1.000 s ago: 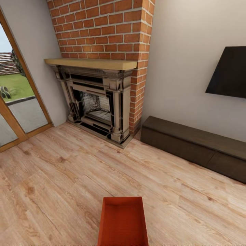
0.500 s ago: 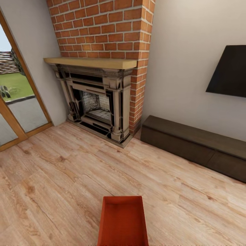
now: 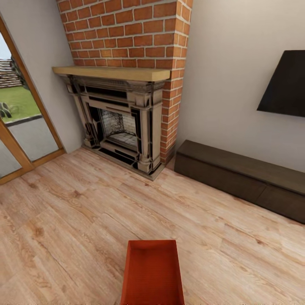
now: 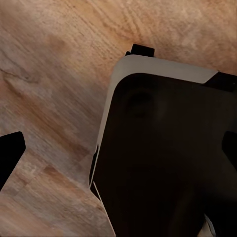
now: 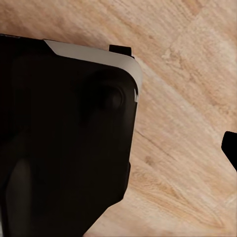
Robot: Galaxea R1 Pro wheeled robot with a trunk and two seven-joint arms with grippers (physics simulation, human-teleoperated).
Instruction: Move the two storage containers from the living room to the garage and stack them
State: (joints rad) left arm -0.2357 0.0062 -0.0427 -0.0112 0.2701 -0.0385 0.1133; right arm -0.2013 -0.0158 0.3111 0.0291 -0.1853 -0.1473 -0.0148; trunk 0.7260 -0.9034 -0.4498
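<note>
Apparently both tools empty (jaws spread); storage container (image 3: pixel 152 275) on wood-plank floor (image 3: pixel 76 228).

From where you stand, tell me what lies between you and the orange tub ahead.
Nothing visible does. The storage container sits directly ahead on bare wood-plank floor. The fireplace and the dark bench stand beyond it, against the wall.

A matt orange-red plastic storage container (image 3: pixel 152 273), finely ribbed inside, is seen on pale, grained wood-plank flooring (image 3: pixel 76 220). Rough red brick (image 3: pixel 127 34) is shown above a beige and black fireplace surround (image 3: pixel 146 127). The bench (image 3: pixel 241 180) is finished in dark-brown matt wood.
</note>
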